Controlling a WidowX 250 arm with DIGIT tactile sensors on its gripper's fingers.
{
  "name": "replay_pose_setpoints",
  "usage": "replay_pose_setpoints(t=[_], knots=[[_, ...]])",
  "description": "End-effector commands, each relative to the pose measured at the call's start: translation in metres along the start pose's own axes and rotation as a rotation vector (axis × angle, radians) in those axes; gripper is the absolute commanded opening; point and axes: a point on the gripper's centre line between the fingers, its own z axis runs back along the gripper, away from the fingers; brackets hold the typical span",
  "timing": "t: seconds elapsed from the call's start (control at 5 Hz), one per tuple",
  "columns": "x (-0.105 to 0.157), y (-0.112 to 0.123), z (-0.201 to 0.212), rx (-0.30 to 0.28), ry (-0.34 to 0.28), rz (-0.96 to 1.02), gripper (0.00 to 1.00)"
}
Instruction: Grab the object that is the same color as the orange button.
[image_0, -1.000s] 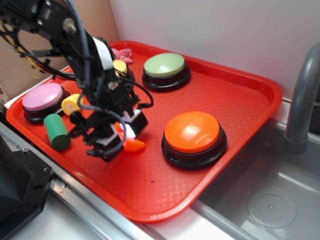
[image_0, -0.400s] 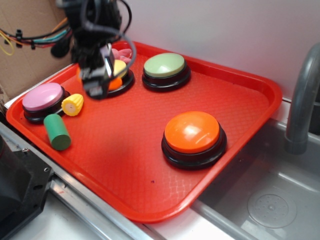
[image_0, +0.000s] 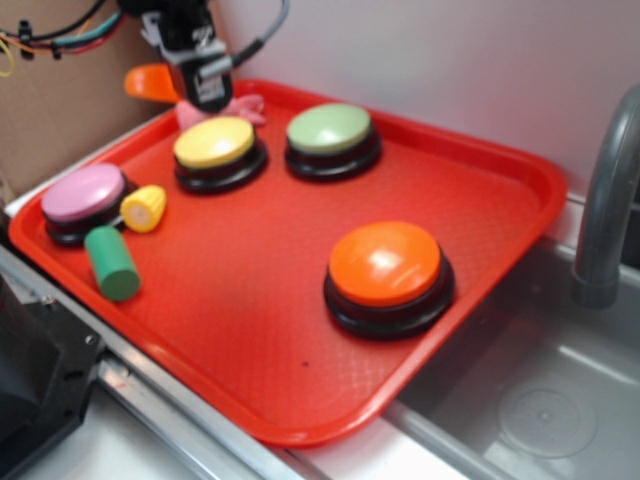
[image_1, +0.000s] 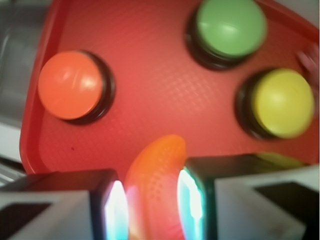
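Lifted since a second ago, the end effector (image_1: 152, 200) now hangs high over the red tray's (image_0: 480, 190) left-middle part, clamped on the orange crescent (image_1: 152, 185), which sticks out beyond its fingers (image_1: 116, 207). Far below it, toward the tray's front right, sits the orange button (image_0: 385, 265); the yellow button (image_0: 214, 142) lies off to the side, farther back.
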Motion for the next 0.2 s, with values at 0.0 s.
replay_pose_setpoints(t=[0.0], knots=[[0.0078, 0.0124, 0.0349, 0.021, -0.107, 0.184, 0.0]])
